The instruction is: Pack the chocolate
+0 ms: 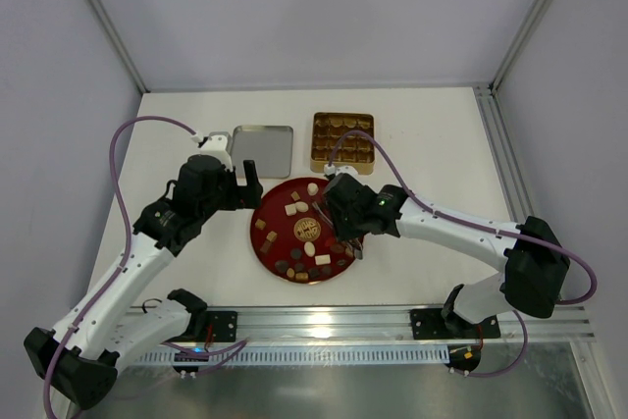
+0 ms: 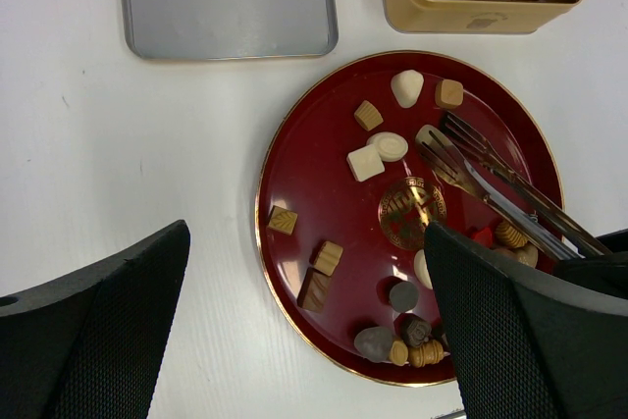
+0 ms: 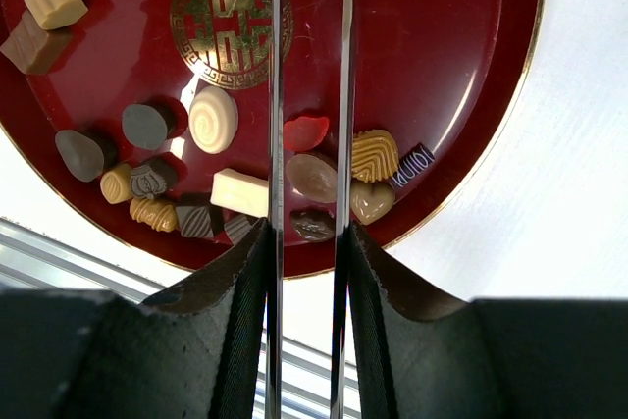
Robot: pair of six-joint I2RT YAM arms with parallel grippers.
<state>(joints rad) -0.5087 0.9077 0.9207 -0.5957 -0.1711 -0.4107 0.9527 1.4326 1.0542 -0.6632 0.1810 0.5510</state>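
Observation:
The chocolate (image 2: 365, 163) lies scattered on a round red plate (image 2: 314, 193): cream, tan and dark pieces, with a cluster (image 3: 147, 183) near the plate's front rim. My right gripper (image 3: 307, 233) is shut on a pair of metal tongs (image 3: 276, 95). Their two blades reach out over the plate (image 3: 432, 46), passing over a light brown oval piece (image 3: 312, 176). The tong tips (image 2: 439, 132) sit at a cream piece near the plate's far side; nothing is visibly held between them. My left gripper (image 2: 306, 233) hangs open over the plate's left edge.
A square gold tin (image 1: 342, 141) with gridded cells stands behind the plate, its cells empty. Its grey lid (image 1: 263, 151) lies flat to the tin's left. An aluminium rail (image 1: 392, 321) runs along the table's near edge.

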